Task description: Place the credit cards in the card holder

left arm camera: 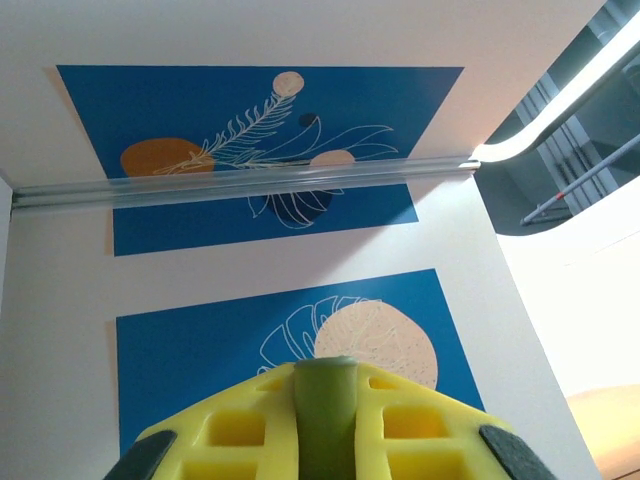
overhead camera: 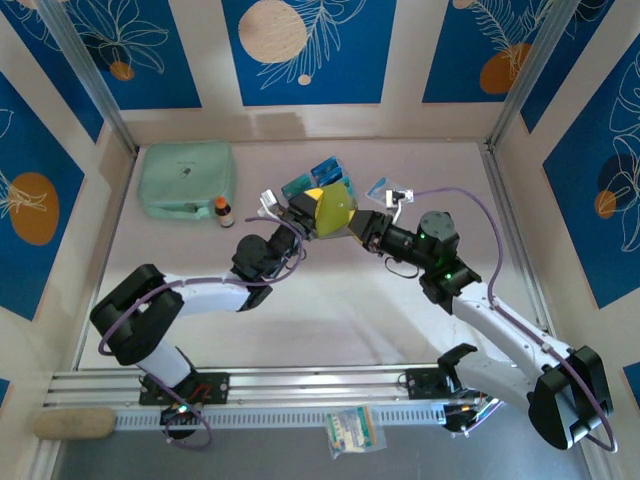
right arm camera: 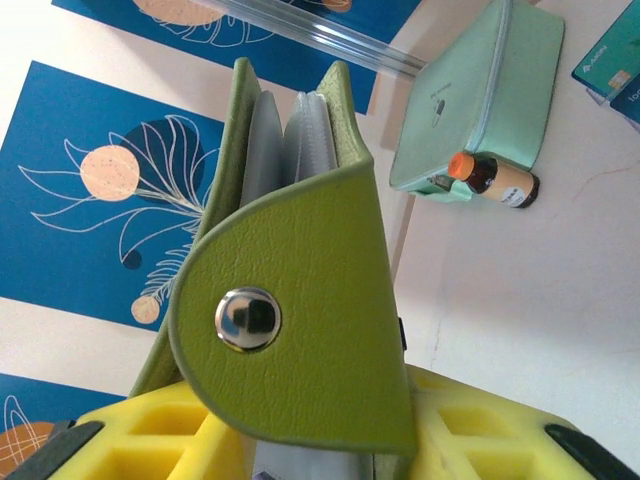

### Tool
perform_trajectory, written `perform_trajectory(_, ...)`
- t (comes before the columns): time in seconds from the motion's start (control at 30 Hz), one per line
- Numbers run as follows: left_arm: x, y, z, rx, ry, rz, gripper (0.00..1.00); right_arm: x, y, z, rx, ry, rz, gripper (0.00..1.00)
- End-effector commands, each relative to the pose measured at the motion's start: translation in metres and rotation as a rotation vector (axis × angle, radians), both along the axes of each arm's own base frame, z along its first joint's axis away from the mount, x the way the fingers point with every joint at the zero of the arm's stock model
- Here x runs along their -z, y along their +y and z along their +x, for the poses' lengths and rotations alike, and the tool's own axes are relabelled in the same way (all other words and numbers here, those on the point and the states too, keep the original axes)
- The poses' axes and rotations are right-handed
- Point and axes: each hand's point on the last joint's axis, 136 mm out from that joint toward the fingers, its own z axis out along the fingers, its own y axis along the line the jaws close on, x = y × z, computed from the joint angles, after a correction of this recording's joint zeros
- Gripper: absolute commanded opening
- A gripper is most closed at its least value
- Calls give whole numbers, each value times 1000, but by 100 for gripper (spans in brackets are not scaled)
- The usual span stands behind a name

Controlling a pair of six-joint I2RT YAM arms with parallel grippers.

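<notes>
The counter [overhead camera: 330, 310] carries a mint-green pouch [overhead camera: 185, 178] at its far left. Near the middle, the olive-green card holder [overhead camera: 332, 208] sits between the two end effectors; in the right wrist view its snap flap faces the camera and its lower part is cut off. The left end effector [overhead camera: 300, 212] is closed on one thin edge of it. The right end effector [overhead camera: 360, 225] has it between its yellow fingers [right arm camera: 130, 440], but I cannot tell if they press. The credit cards [overhead camera: 320, 180] lie just behind, partly hidden. A small bottle [overhead camera: 223, 211] stands beside the pouch.
</notes>
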Motion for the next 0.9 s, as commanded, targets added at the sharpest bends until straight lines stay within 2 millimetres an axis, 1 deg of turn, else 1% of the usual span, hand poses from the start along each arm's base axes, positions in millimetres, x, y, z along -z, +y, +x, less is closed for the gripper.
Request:
perform_trajectory(0.0, -22, -4, -9, 26, -50, -66, 0, -19, 5, -3, -23, -51, 12, 38)
perform_trajectory(0.23, -21, -3, -8, 24, -46, -65, 0, -24, 6, -5, -26, -65, 13, 39)
perform_trajectory(0.6, -19, -3, -8, 23, -43, -64, 0, -21, 7, -4, -23, -56, 8, 40)
perform_trajectory(0.73, -21, -2, -9, 23, -46, -67, 0, -17, 6, -2, -15, -46, 0, 35)
perform_trajectory(0.87, -23, -2, -9, 25, -48, -70, 0, -11, 4, -2, -4, -35, -11, 26)
